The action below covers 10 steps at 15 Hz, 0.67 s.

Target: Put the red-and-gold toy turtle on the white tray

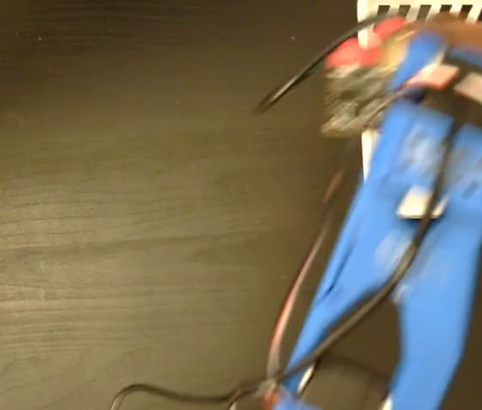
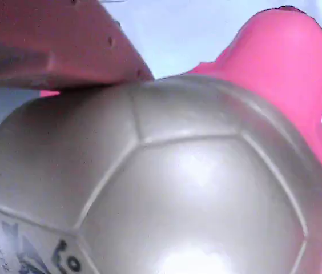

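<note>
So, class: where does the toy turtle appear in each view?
Fixed view: turtle at upper right, blurred, at the arm's tip over the white tray's left edge.
Wrist view: turtle fills the frame, gold shell, pink head upper right.
Shared landmark: the turtle's red-pink body.

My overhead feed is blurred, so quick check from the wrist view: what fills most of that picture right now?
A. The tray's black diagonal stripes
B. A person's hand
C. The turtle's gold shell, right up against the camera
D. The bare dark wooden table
C: the gold shell of the red-and-gold toy turtle fills most of the wrist view, with its pink-red body at the upper right and a gripper finger against the shell's top.
</note>
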Tool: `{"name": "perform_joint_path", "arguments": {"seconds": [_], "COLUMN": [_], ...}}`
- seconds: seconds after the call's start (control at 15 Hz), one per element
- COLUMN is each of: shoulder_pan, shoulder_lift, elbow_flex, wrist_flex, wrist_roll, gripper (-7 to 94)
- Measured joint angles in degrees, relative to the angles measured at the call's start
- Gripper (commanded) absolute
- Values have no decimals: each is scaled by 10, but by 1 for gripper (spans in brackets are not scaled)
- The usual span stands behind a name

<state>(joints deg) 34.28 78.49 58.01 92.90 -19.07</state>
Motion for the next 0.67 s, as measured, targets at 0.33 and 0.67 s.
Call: {"name": "perform_joint_path", "arguments": {"seconds": [0.33, 0.67], "shoulder_pan": [11, 14], "shoulder_lift": [-120, -187], "elbow_flex": [-142, -156], "wrist_flex": [3, 10], "wrist_roll": [78, 87], "gripper": [0, 0]}}
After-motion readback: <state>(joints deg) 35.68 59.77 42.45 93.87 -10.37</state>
